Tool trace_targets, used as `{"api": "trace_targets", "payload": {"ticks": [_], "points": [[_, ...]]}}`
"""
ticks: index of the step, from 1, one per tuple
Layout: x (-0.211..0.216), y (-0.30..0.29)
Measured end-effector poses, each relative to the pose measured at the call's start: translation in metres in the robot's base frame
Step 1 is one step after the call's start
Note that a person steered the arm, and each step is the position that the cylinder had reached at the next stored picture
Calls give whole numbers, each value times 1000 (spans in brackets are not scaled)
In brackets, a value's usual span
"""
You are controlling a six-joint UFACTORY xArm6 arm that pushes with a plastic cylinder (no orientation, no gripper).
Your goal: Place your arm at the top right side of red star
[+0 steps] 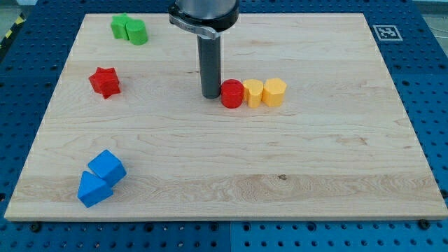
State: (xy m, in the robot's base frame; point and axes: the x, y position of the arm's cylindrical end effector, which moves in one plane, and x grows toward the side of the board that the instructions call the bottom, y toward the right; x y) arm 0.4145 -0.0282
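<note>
One upright rod, my tip [211, 95] touching red cylinder [232, 94] left side.

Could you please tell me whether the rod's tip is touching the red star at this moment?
Apart. The camera view shows bare board between my tip and the red star; my tip stands far to the star's right, beside the red cylinder.

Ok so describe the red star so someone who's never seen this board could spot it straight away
Start at the wooden board and go to its left edge, about a third of the way down from the top. The red star sits alone there, below the green blocks and well left of my tip. Unlike the round red cylinder beside my tip, it has points.
</note>
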Motion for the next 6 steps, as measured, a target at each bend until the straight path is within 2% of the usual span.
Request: {"api": "trace_targets", "payload": {"ticks": [1,2,4,6], "points": [[-21,-28],[-22,-38],[-30,-107],[-78,-175]]}}
